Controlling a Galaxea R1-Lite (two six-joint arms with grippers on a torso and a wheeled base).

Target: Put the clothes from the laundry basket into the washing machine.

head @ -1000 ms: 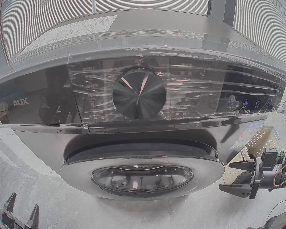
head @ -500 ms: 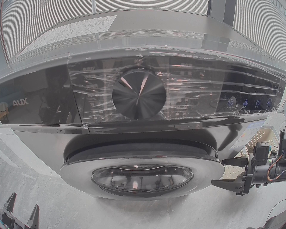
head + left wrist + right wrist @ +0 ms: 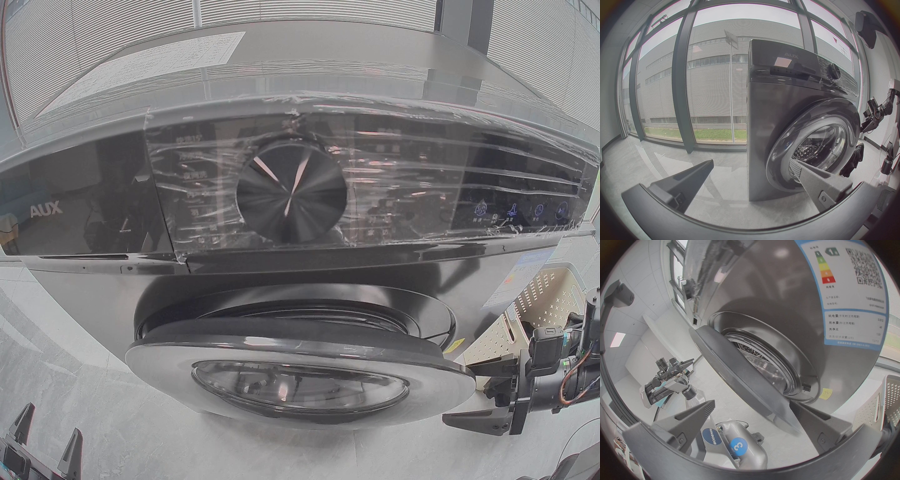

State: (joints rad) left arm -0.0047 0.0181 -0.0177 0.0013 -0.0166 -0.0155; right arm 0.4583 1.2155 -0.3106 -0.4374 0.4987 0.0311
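1. Washing machine point(image 3: 94, 294) fills the head view, front-on, standing on a grey tiled floor point(image 3: 81, 387). Big round knob point(image 3: 291, 190) sits mid-panel, w/ clear film point(image 3: 406, 175) taped over the panel.
2. Door point(image 3: 300, 347) is ajar, w/ the gap widest on the robot's right side. Steel drum point(image 3: 750, 351) shows through the gap.
3. R gripper point(image 3: 484, 395) is at the door's free right edge. Fingers are spread wide, one in front of the rim and one behind it, so the rim sits between them and nothing is clamped. Can't tell if either finger touches the rim.
4. Laundry basket point(image 3: 550, 300) is cream and perforated, on the floor just right of the machine and behind the R gripper. Its inside is hidden.
5. L gripper point(image 3: 50, 425) is low on the robot's left, well apart from the machine. Fingers are wide and hold nothing.
6. L wrist view shows the machine's front, w/ a tall window point(image 3: 709, 78) behind it.
7. Energy label point(image 3: 853, 296) is stuck on the front, above the door's right side.
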